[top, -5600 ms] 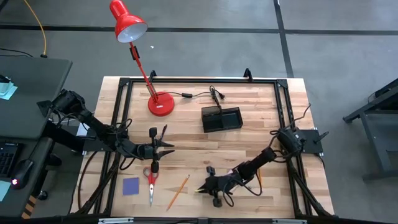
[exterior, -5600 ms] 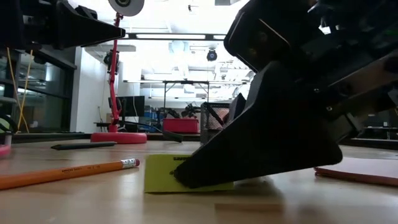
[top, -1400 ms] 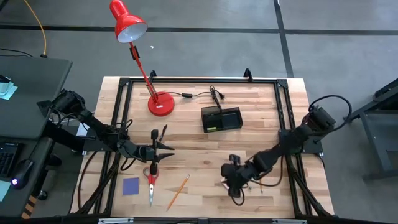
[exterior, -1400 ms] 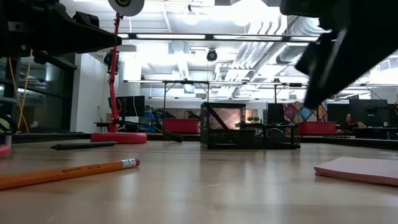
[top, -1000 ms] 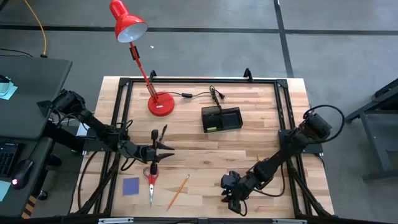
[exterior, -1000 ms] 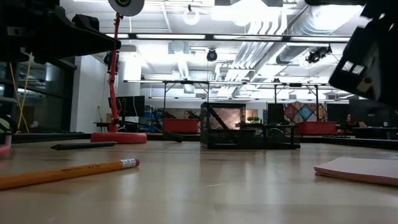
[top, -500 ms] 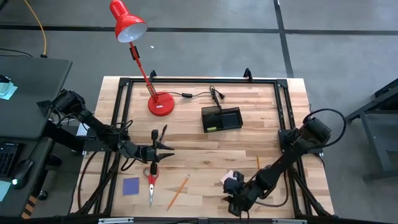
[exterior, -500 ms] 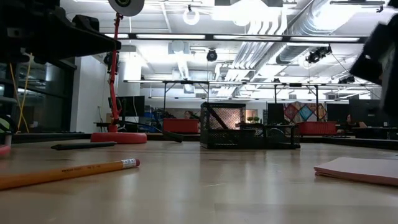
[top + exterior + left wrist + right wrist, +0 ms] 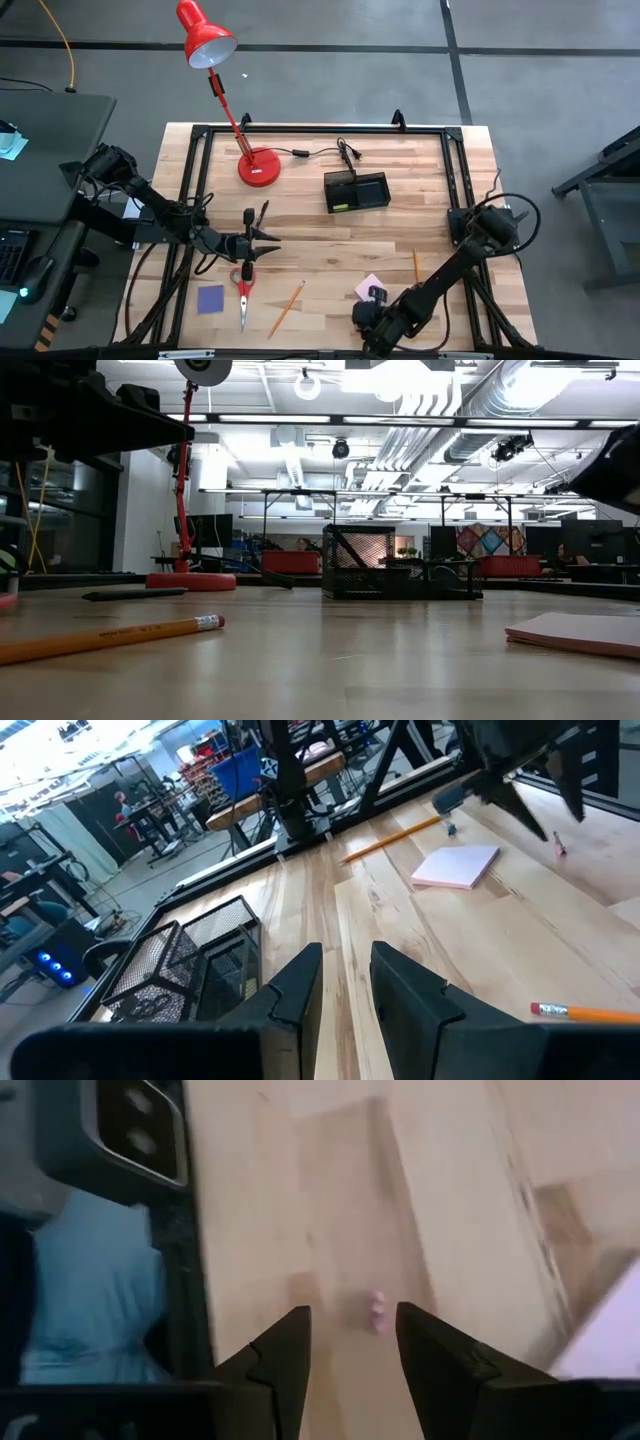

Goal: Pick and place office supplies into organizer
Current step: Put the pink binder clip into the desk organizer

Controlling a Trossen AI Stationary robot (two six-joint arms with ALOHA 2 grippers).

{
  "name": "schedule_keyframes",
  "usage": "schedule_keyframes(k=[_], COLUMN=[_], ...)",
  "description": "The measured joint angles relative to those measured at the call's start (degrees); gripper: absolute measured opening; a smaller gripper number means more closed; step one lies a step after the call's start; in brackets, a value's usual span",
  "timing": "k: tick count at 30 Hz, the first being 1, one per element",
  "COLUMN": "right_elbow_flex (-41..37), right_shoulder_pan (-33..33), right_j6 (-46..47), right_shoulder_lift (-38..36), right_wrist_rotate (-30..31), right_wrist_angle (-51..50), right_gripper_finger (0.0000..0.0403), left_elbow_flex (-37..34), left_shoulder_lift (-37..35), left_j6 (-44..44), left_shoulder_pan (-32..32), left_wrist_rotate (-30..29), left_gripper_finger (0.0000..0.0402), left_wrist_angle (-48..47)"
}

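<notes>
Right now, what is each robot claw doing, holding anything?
Left gripper: open, holding nothing.
Right gripper: open, holding nothing.

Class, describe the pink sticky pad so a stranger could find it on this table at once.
Start at the wooden table and go to its near edge, right of centre. Beside the right gripper lies the pink sticky pad, flat on the wood. It is square and pale pink, unlike the thin pencil nearby.

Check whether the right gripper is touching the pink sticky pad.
Apart. In the right wrist view the right gripper stands open over bare wood, with the pink sticky pad off to one side.
</notes>
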Motion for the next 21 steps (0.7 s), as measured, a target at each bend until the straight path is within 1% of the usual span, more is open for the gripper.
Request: schedule_keyframes(k=[8, 14, 16, 18, 21], right_elbow_flex=[0.05, 0.17, 0.20, 0.20, 0.13], right_shoulder_pan=[0.20, 0.17, 0.17, 0.20, 0.13], right_j6=[-0.05, 0.36, -0.10, -0.31, -1.58], right_shoulder_lift=[0.07, 2.41, 2.77, 2.89, 2.66], right_wrist_rotate=[2.87, 1.35, 1.22, 1.84, 2.08], right_wrist_angle=[-0.91, -0.82, -0.63, -0.41, -0.34], right_gripper_finger=[0.0140, 0.0135, 0.0124, 0.0104, 0.0055], left_elbow_flex=[0.00, 0.00, 0.00, 0.00, 0.00], left_shoulder_lift=[0.00, 0.00, 0.00, 0.00, 0.00], left_j6=[0.00, -0.17, -0.50, -1.01, -1.31], left_shoulder_pan=[0.02, 0.01, 0.02, 0.00, 0.00], left_wrist_rotate=[0.07, 0.15, 0.15, 0.15, 0.15], left_gripper_finger=[0.0079, 0.0079, 0.0079, 0.0079, 0.0079], left_wrist_angle=[-0.20, -0.50, -0.75, -0.89, -1.03])
